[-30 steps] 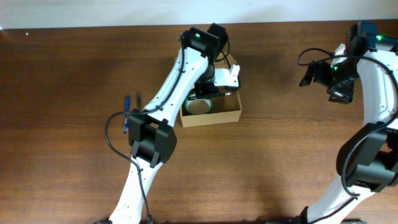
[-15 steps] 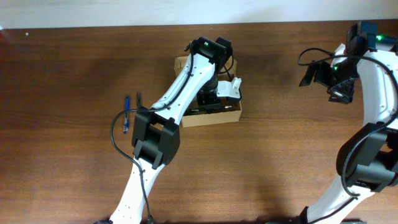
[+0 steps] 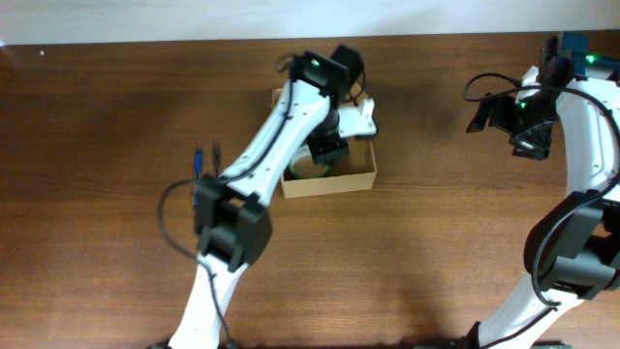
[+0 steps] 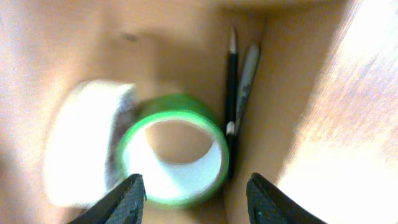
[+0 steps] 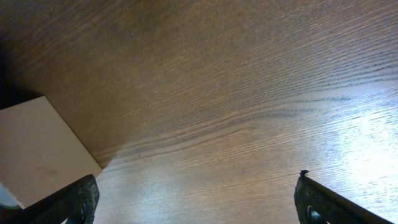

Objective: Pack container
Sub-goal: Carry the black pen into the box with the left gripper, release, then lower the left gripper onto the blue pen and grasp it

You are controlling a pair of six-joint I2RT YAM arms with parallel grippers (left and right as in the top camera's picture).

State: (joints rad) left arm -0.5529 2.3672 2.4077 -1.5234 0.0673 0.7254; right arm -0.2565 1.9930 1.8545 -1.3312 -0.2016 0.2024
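The container (image 3: 329, 182), a tan cardboard box with its flap lid open, stands on the table under my left arm. My left gripper (image 3: 325, 145) hangs above it. In the left wrist view a green tape roll (image 4: 177, 155) lies on the box floor (image 4: 168, 56). A white roll (image 4: 81, 149) sits to its left. Two pens (image 4: 231, 93) lie along the wall on its right. My left gripper (image 4: 199, 202) is open, its fingertips apart just short of the green roll, and it holds nothing. My right gripper (image 5: 199, 202) is wide open over bare wood.
Two pens, one blue and one dark, lie on the table left of the box. My right arm (image 3: 523, 116) hovers at the far right. A pale tan flat corner (image 5: 37, 149) shows at the left edge of the right wrist view.
My left gripper has gone from shut to open. The right arm has stayed still.
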